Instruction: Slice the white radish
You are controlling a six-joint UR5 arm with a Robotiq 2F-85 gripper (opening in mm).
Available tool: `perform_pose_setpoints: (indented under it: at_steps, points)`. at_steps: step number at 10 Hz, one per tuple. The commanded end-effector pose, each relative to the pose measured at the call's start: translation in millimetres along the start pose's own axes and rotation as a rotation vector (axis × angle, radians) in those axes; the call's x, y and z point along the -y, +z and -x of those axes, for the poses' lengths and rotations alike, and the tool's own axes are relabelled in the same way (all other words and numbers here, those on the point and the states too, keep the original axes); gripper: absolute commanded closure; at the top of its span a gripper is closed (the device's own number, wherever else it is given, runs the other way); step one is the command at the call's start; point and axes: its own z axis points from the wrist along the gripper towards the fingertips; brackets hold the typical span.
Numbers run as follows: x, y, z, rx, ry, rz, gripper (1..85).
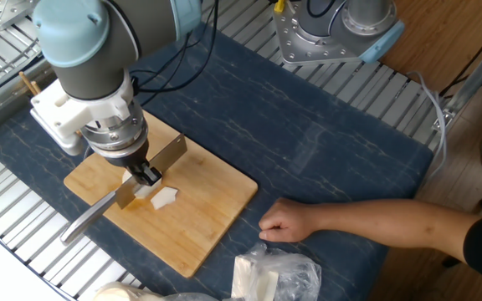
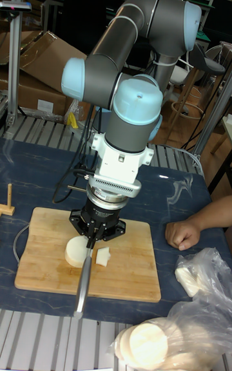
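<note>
Cream-white radish [image 2: 76, 252], cut in two. Big round chunk lying flat near the middle of the wooden board [image 2: 38, 261]. Small wedge [image 2: 102, 256] just beside it, at its 3 o'clock in the tall view.

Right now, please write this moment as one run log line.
gripper: shut on knife | white radish: on cutting board, piece cut off | person's hand: beside board

Grey arm [image 2: 122, 36] with pale-blue joint caps (black cables trailing), black pincer [image 2: 95, 234].
</note>
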Motion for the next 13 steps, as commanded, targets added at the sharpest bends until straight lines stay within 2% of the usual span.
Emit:
perform_pose_setpoints:
  at_steps: [1,3,7,9,13]
  points:
    - [-3.0,3.0,2.7,0.015,0.011,0.015,84.7]
    - [-4.9,6.3,2.2,0.024,0.014,0.010,84.7]
    - [-14.6,-24.3,-13.4,-0.029,0.026,0.034,84.7]
    - [-14.1,-20.6,-10.8,-0.027,0.023,0.031,84.7]
    - [-10.6,-37.1,-13.5,-0.055,0.016,0.034,84.7]
